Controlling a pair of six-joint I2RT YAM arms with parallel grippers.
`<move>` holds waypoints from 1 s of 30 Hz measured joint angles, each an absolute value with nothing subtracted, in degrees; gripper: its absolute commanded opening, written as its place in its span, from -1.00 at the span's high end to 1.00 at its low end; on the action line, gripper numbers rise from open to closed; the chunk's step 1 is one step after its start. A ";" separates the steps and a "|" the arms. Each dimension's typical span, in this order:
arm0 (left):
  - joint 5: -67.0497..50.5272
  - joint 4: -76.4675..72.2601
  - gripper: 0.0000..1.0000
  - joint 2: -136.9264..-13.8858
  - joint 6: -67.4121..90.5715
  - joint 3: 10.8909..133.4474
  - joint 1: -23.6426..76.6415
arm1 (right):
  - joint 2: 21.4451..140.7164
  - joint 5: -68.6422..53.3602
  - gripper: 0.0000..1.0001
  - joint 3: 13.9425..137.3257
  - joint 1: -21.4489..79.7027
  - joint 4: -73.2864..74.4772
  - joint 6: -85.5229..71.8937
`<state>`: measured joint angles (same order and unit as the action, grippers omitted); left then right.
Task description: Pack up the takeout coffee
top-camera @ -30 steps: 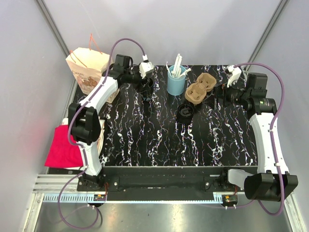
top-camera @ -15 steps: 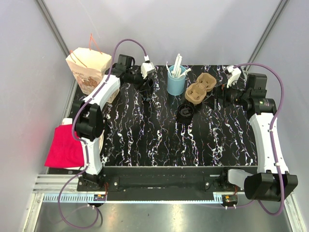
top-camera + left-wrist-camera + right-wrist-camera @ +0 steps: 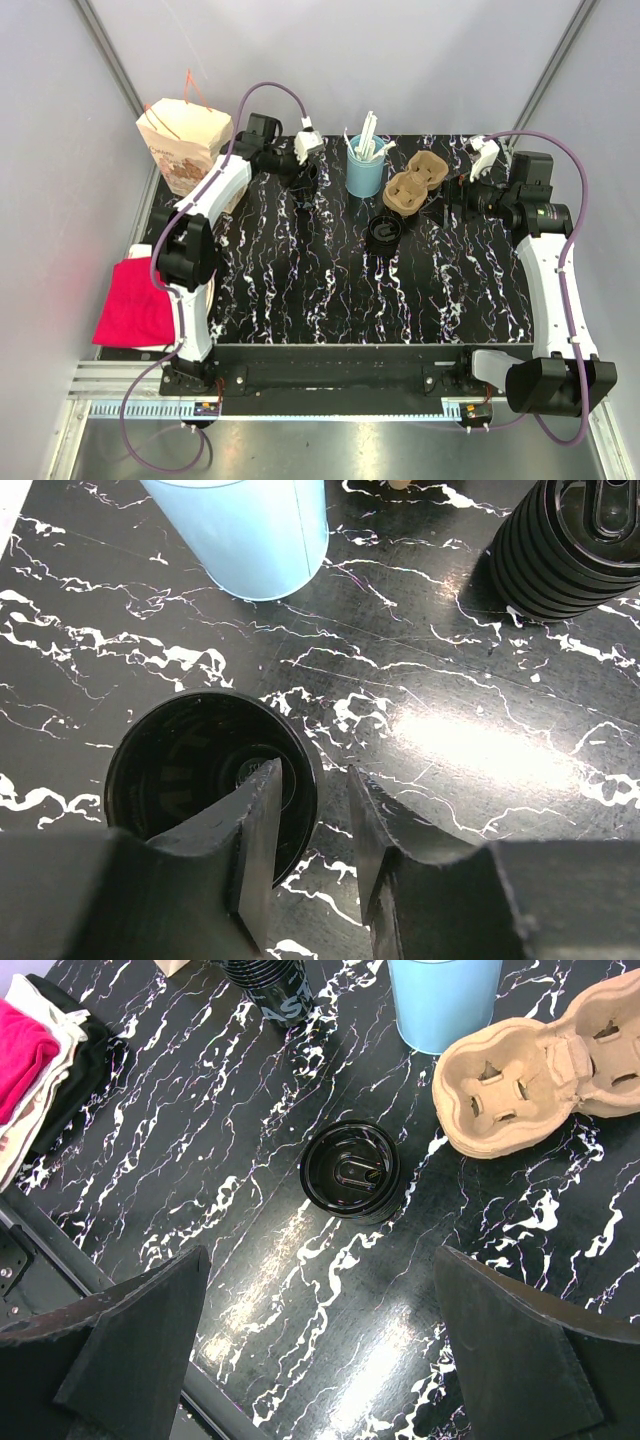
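Black-lidded, from above: the takeout coffee (image 3: 383, 231) upright on the table (image 3: 300, 290) just beside the cardboard carrier (image 3: 415, 188), touched by nothing. Left wrist — left jaws narrow, astride the rim of the lidless black cup (image 3: 190, 780), one inside, one outside; clamped or not, cannot tell. Right wrist — right jaws spread wide, holding nothing.

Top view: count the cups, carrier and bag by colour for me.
Black: 2, lidless cup and takeout coffee
Light blue: 1, straw cup
Brown: 1, cup carrier
Cream: 1, paper bag
Total: 5
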<state>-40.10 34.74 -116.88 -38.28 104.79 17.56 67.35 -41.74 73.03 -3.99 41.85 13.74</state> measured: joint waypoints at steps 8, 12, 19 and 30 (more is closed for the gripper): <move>-40.07 35.24 0.58 -117.21 -38.33 104.97 17.67 | 67.35 -41.74 -0.99 72.93 -3.99 41.87 13.72; -40.05 35.33 0.76 -117.21 -38.39 105.08 17.67 | 67.31 -41.74 -0.99 72.88 -3.99 41.85 13.72; -39.97 35.51 0.99 -117.27 -37.98 105.43 17.67 | 67.24 -41.74 -0.99 72.71 -3.99 41.87 13.72; -39.88 35.53 1.00 -117.27 -37.60 105.43 17.67 | 67.22 -41.74 -0.99 72.58 -3.99 41.82 13.74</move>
<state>-39.88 35.53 -117.27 -37.60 105.43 17.67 67.22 -41.74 72.58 -3.99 41.82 13.74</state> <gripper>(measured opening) 0.012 0.994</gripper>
